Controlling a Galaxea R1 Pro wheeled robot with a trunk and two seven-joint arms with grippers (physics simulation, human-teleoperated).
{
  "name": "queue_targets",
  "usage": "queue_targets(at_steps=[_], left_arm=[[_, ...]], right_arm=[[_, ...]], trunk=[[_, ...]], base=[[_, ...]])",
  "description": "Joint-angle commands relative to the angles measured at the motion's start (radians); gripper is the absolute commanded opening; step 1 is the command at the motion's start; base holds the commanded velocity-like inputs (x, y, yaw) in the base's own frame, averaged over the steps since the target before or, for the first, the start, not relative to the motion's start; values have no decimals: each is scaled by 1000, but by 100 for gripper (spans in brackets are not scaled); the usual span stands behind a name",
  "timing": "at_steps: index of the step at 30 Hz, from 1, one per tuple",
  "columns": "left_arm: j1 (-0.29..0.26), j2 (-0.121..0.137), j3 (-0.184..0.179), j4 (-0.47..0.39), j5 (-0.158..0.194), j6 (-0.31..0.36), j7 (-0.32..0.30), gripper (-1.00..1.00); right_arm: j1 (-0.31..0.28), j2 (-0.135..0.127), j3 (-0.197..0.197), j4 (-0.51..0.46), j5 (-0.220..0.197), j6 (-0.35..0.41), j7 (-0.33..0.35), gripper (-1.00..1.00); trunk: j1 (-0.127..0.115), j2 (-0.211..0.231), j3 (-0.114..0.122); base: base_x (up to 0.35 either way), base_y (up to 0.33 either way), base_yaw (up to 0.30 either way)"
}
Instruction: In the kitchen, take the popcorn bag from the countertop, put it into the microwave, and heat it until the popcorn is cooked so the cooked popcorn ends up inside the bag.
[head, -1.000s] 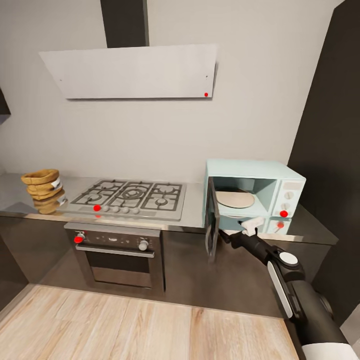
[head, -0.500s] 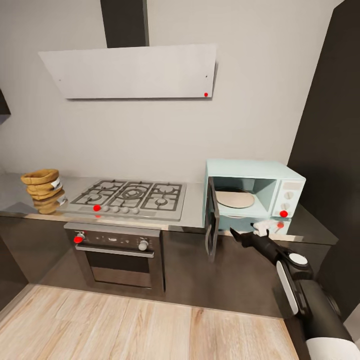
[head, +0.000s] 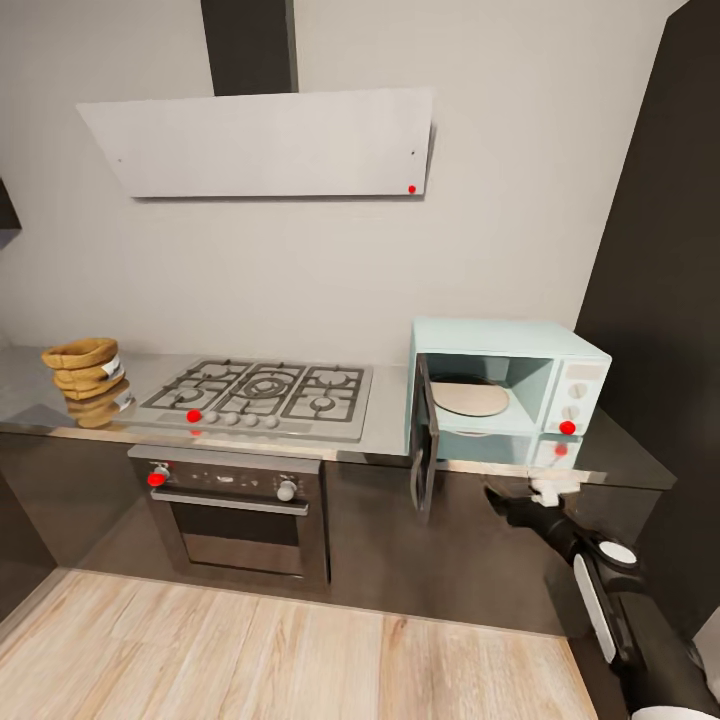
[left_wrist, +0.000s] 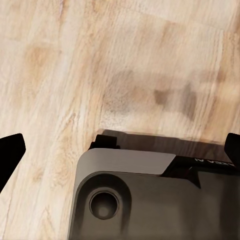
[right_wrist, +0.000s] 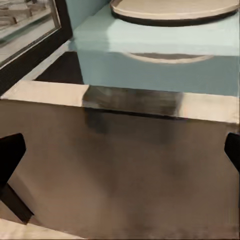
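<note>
The kitchen's wall (head: 330, 270) fills the upper frame of my head view, with the grey hood (head: 260, 143) at upper centre. Below it the tabletop (head: 385, 410) runs across mid-frame, the hob (head: 262, 395) set in its middle and the oven (head: 240, 505) beneath. At right stands the microwave (head: 505, 385), door (head: 425, 450) swung open, its round plate (head: 470, 398) bare inside. The bag (head: 85, 366) sits far left on the tabletop, well apart from the microwave. My right gripper (head: 520, 492) hangs low at lower right, just below the tabletop's edge, fingers spread wide (tips at both frame edges in the wrist view). My left gripper (left_wrist: 120, 150) is likewise wide, over the wood floor (left_wrist: 75, 60).
</note>
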Motion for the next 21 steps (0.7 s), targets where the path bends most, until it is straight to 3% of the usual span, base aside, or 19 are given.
queue_targets(at_steps=[1, 3, 5, 8, 14, 18, 21], left_arm=[[-1, 0, 4, 1, -1, -3, 1, 100], [-1, 0, 5, 1, -1, -3, 1, 100], [-1, 0, 5, 1, -1, -3, 1, 100], [-1, 0, 5, 1, -1, -3, 1, 100], [-1, 0, 6, 1, 0, -3, 1, 100], [-1, 0, 5, 1, 0, -3, 1, 100], [-1, 0, 6, 1, 1, -3, 1, 100]], right_arm=[[17, 1, -2, 4, 1, 4, 5, 100], [88, 4, -3, 143, -6, -108, 1, 100], [102, 5, -5, 310, -7, -258, 2, 100], [108, 4, -7, 525, -7, -407, 2, 100], [110, 8, 3, 773, 2, -493, -2, 100], [111, 33, 5, 816, 5, -497, -5, 100], [111, 36, 8, 821, 7, -497, -5, 100]], trunk=[[0, -1, -1], [0, -1, -1], [0, -1, -1], [0, -1, -1], [0, -1, -1], [0, -1, -1], [0, -1, -1]], base=[[0, 0, 0], [0, 0, 0], [0, 0, 0], [0, 0, 0], [0, 0, 0], [0, 0, 0], [-62, 114, 53]])
